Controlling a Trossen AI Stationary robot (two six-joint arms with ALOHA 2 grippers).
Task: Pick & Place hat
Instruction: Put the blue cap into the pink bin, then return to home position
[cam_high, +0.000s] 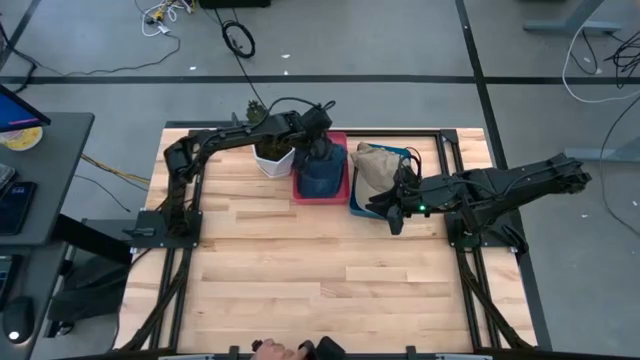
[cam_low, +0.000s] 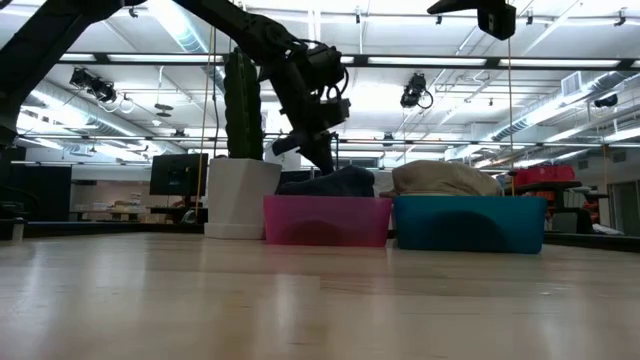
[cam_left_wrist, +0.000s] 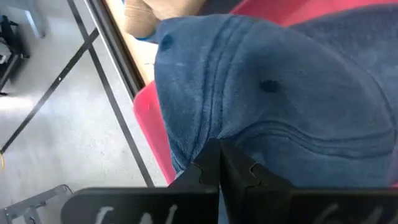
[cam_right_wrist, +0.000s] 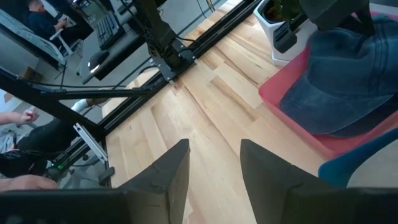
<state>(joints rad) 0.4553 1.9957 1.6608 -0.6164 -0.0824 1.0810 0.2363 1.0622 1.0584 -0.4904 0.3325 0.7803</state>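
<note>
A blue denim hat (cam_high: 320, 176) (cam_low: 330, 183) lies in a pink bin (cam_high: 299, 192) (cam_low: 325, 222), bulging above its rim. My left gripper (cam_high: 322, 150) (cam_left_wrist: 221, 167) comes down onto the hat from above and is shut on its cloth. Next to the pink bin, a teal bin (cam_high: 357, 203) (cam_low: 470, 225) holds a tan hat (cam_high: 378, 165) (cam_low: 445, 178). My right gripper (cam_high: 393, 215) (cam_right_wrist: 214, 163) is open and empty. It hovers over the bare table at the teal bin's near edge. My left gripper pinches a raised fold of the blue hat's crown (cam_left_wrist: 214, 134) between its two shut fingers, coming from above and pointing down. The hat still rests in the pink bin, its cloth drawn up toward the fingertips.
A white pot with a cactus (cam_high: 272, 158) (cam_low: 240, 195) stands just left of the pink bin, close to the left arm. The near half of the wooden table (cam_high: 320, 290) is bare. A person's hand (cam_high: 266, 348) shows at the near edge.
</note>
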